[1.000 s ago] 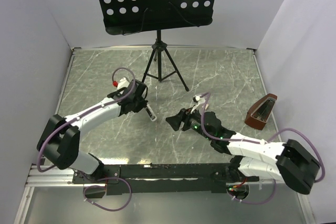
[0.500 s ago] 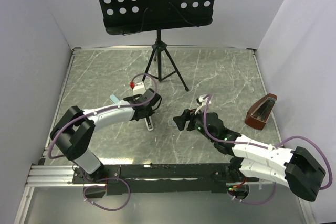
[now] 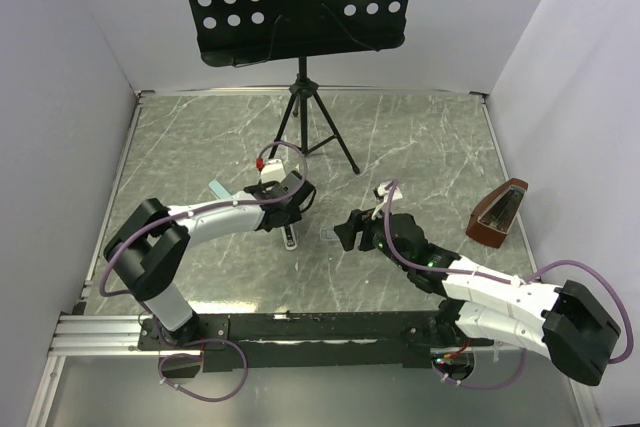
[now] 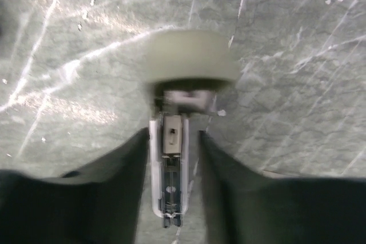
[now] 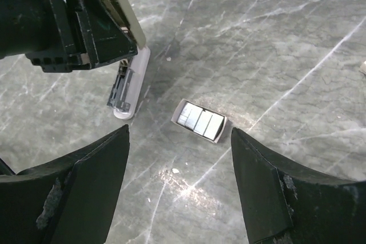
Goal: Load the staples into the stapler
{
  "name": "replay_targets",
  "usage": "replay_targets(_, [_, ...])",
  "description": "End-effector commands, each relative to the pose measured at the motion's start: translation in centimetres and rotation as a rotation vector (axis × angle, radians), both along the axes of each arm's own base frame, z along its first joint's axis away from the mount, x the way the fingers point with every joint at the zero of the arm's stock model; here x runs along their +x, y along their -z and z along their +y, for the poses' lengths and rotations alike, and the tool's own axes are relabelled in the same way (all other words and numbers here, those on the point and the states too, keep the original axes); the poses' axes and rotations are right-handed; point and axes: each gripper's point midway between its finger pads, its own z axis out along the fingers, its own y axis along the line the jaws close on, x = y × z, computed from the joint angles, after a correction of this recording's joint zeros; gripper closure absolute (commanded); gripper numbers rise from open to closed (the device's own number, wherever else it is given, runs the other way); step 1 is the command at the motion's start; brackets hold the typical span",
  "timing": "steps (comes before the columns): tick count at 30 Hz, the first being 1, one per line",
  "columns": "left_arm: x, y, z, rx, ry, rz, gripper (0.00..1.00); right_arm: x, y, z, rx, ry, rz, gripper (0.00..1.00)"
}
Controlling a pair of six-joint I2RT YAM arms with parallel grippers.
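Downward, left end effector (image 3: 290,203) opens around stapler (image 5: 128,91); right end effector (image 5: 178,141) spread above staples (image 5: 200,120).

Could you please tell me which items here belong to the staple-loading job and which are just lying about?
For the job: opened stapler, box of staples.
Just lying about: music stand, brown metronome, small light-blue item.

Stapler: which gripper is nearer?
Left. The left gripper straddles the stapler; the right gripper hovers open off to its side, by the staple box.
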Motion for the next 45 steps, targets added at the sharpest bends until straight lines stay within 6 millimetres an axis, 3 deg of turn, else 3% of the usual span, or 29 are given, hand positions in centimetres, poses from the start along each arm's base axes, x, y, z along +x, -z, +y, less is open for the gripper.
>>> replay_targets(1, [0.8, -2.9, -1.0, -0.052, -0.018, -0.065, 0.44, 1.1, -2.4, 0.0, 0.007, 0.028, -0.046, 0.21])
replay_targets(8, [0.4, -7.7, -1.3, -0.143, -0.006, -0.115, 0.19, 1.2, -2.4, -0.8, -0.066, 0.057, -0.002, 0.21])
replay_targets(10, [0.1, -9.0, -1.1, -0.167, 0.004, -0.136, 0.04, 1.1, -2.3, -1.0, -0.103, 0.06, 0.029, 0.2])
replay_targets(13, [-0.2, -11.9, -0.4, -0.202, 0.031, -0.206, 0.01, 0.9, -2.0, -1.0, -0.155, 0.051, 0.087, 0.2])
replay_targets(18, [-0.4, -17.7, 4.1, -0.209, 0.031, -0.374, 0.01, 1.2, -1.9, -0.1, -0.199, 0.043, 0.191, 0.19])
replay_targets(20, [-0.7, -20.3, 6.4, -0.189, 0.025, -0.456, 0.01, 1.0, -0.4, -0.3, -0.262, 0.045, 0.267, 0.2])
replay_targets(21, [-0.7, -21.2, 7.7, -0.169, 0.008, -0.482, 0.01, 1.4, -1.2, 0.3, -0.261, 0.044, 0.271, 0.2])
replay_targets(22, [-1.1, -23.2, 8.8, -0.173, 0.002, -0.539, 0.0, 1.6, -1.2, 0.5, -0.276, 0.039, 0.286, 0.2])
replay_targets(25, [-2.1, -26.7, 12.0, -0.064, 0.015, -0.666, 0.01, 1.7, -0.2, 1.2, -0.342, 0.028, 0.375, 0.2])
replay_targets(27, [-2.7, -27.8, 13.6, -0.018, -0.007, -0.723, 0.01, 1.8, 0.6, 1.7, -0.379, 0.027, 0.428, 0.21])
replay_targets(28, [-3.3, -29.3, 14.7, -0.01, -0.017, -0.79, 0.01, 1.9, 0.9, 1.9, -0.384, 0.032, 0.446, 0.22])
replay_targets(29, [-3.6, -29.7, 15.3, -0.008, -0.031, -0.819, 0.01, 2.1, 1.3, 2.3, -0.396, 0.032, 0.464, 0.22])
replay_targets(30, [-3.7, -28.7, 15.9, 0.007, -0.052, -0.828, 0.01, 2.1, 1.6, 2.3, -0.41, 0.032, 0.482, 0.24])
replay_targets(31, [-4.3, -29.7, 16.6, -0.029, -0.076, -0.889, 0.01, 2.2, 1.8, 2.4, -0.416, 0.039, 0.496, 0.25])
replay_targets(32, [-4.5, -29.5, 16.9, -0.041, -0.089, -0.909, 0.01, 2.5, 2.1, 2.8, -0.429, 0.04, 0.511, 0.26])
replay_targets(33, [-4.4, -27.7, 16.7, -0.035, -0.075, -0.898, 0.01, 2.4, 2.5, 2.7, -0.446, 0.044, 0.529, 0.29])
replay_targets(34, [-4.8, -28.4, 16.9, -0.065, -0.074, -0.942, 0.01, 2.5, 2.7, 2.8, -0.457, 0.045, 0.541, 0.3])
replay_targets(37, [-4.9, -27.6, 17.8, -0.047, -0.08, -0.954, 0.01, 3.1, 3.4, 3.1, -0.479, 0.062, 0.556, 0.39])
replay_targets(45, [-5.3, -27.8, 18.0, -0.057, -0.081, -0.96, 0.01, 3.5, 4.6, 4.0, -0.507, 0.049, 0.597, 0.62])
